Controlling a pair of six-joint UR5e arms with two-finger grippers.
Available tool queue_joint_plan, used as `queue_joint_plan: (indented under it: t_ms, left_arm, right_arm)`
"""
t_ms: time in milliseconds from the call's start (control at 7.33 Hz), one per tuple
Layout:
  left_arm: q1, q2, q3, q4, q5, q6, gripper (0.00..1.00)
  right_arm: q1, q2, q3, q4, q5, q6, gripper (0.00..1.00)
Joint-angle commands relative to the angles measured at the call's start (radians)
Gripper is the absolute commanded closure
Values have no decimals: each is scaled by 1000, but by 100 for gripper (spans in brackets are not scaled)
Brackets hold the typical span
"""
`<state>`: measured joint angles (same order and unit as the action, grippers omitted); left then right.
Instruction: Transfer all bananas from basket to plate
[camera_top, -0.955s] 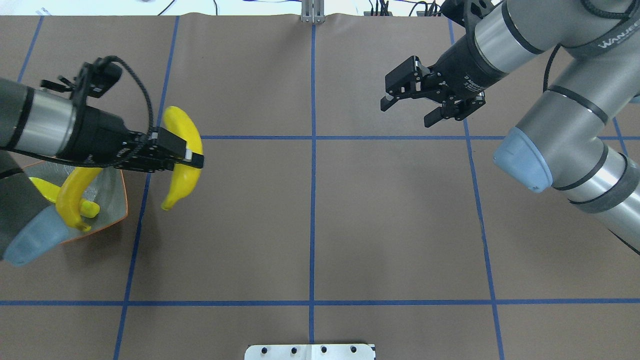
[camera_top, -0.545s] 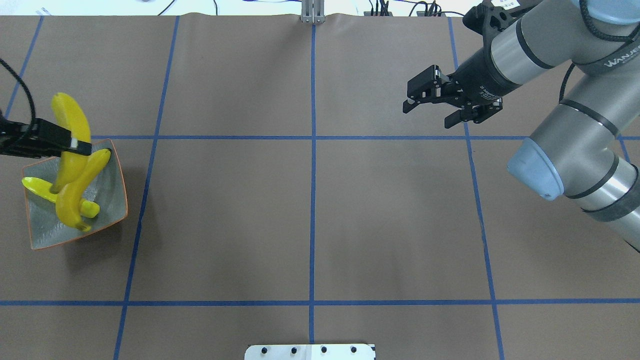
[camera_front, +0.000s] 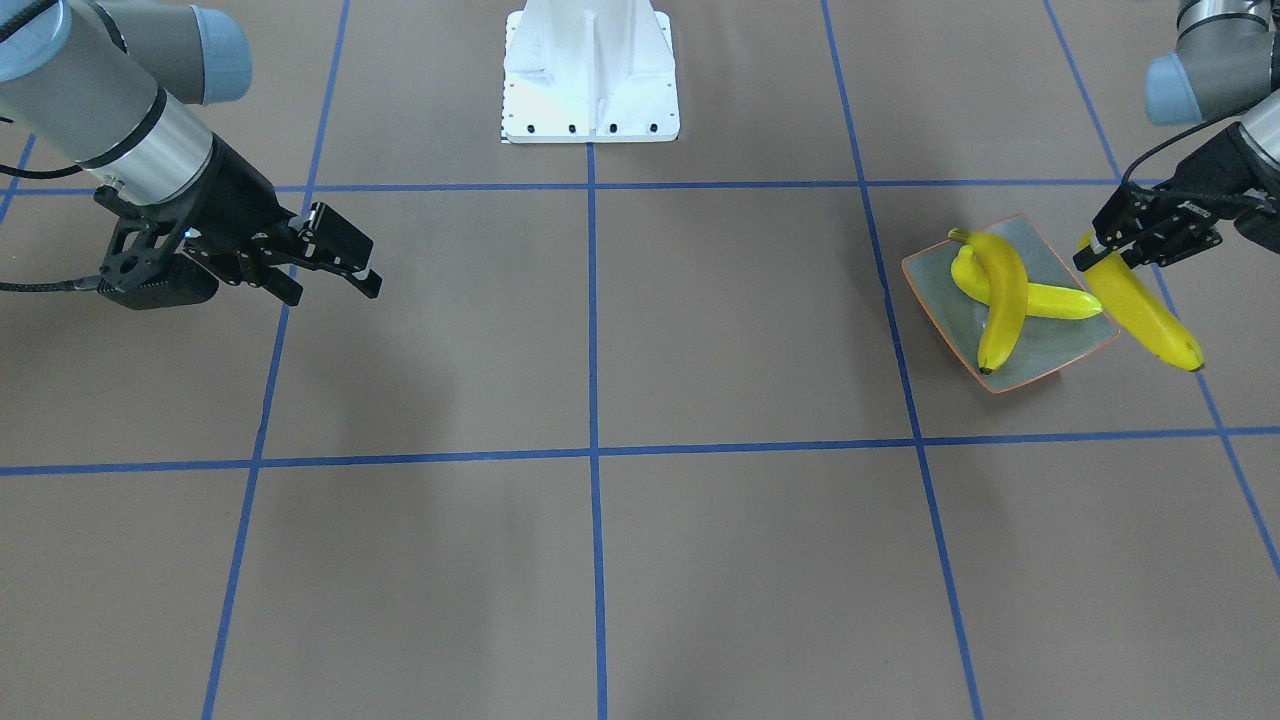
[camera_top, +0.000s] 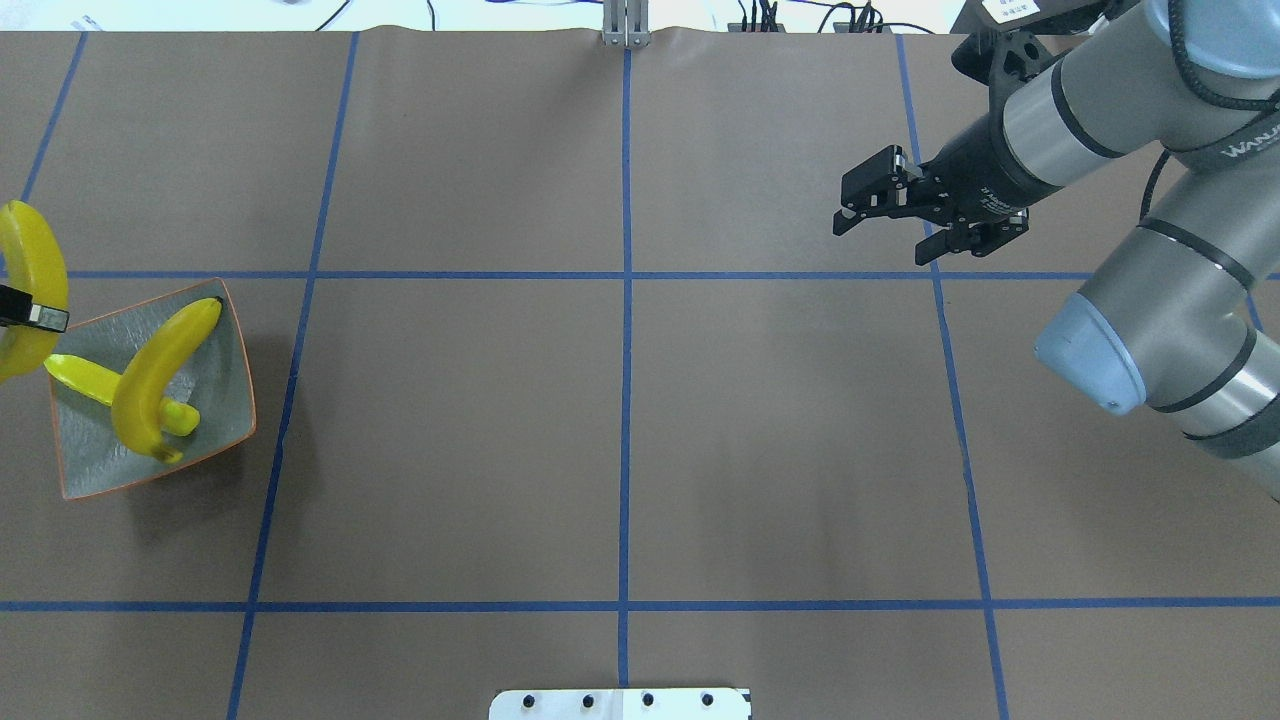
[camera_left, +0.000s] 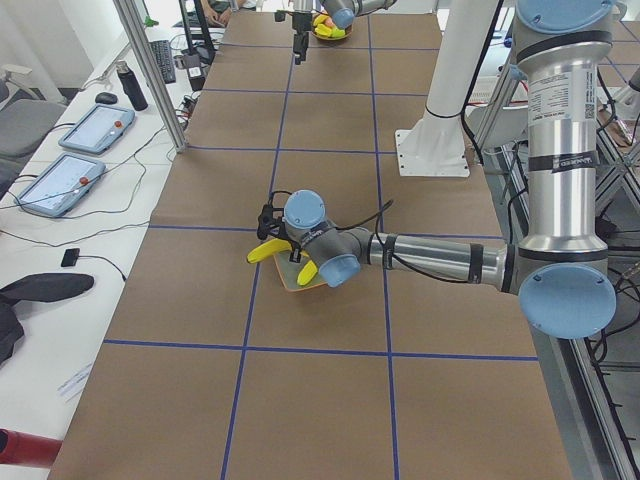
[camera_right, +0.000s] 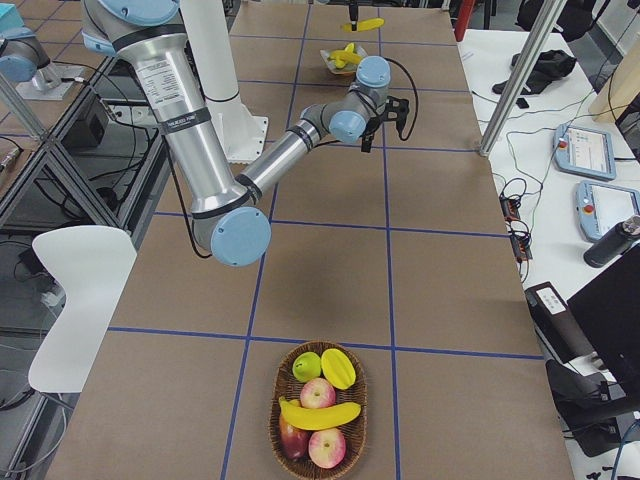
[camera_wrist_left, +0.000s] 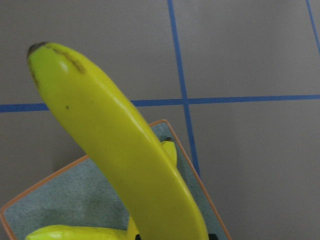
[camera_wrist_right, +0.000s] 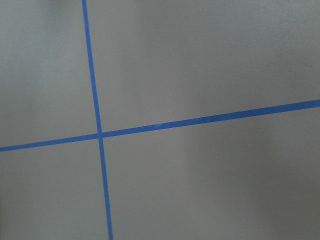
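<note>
The left gripper (camera_front: 1110, 255) is clamped across the held banana (camera_front: 1145, 315), deep yellow and dark-tipped; it hangs tilted over the outer edge of the plate (camera_front: 1050, 345), mostly outside it, on the side away from the table's middle. The plate is a shallow, squarish grey-green dish with upturned sides and a thin orange rim. On it a curved banana (camera_front: 1000, 300) lies crossed over a paler banana (camera_front: 1055, 298), which is straighter. The right gripper (camera_front: 335, 290) hangs spread and empty, well apart from the plate. Far from the plate, a woven basket (camera_right: 272, 415) holds the fourth banana (camera_right: 320, 413) among apples (camera_right: 318, 393). The fruit looks light, fairly stiff and glossy, so probably slippery; a pinch across the thick middle should stop it swinging; laid on the rounded pair, it could roll off.
</note>
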<state>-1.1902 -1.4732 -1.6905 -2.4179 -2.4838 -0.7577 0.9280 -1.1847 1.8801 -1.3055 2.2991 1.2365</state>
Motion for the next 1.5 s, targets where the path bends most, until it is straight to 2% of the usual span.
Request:
queue_joint_plan:
  t_ms: [0, 955, 1364]
  left_arm:
    - [45, -1, 43, 2, 16, 55, 100]
    - [142, 4, 41, 2, 28, 80, 100]
    - [170, 19, 34, 0, 72, 80, 100]
  right_arm:
    - [0, -13, 2, 0, -19, 0, 0]
    - [0, -27, -2, 0, -30, -2, 0]
    - [0, -29, 1, 0, -30, 0, 0]
